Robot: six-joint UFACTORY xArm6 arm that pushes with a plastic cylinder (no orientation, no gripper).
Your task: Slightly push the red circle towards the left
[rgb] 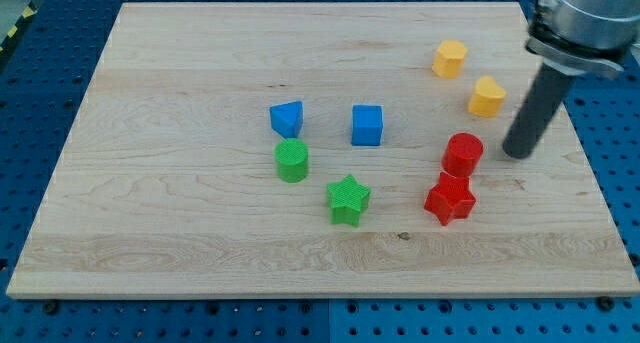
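The red circle stands on the wooden board at the view's right of centre. A red star sits just below it, touching or nearly touching. My tip is on the board just to the right of the red circle, a small gap apart from it. The dark rod rises up to the view's top right.
A yellow hexagon-like block and a yellow heart-like block lie above the red circle. A blue cube and a blue block sit left of it, with a green circle and green star below those.
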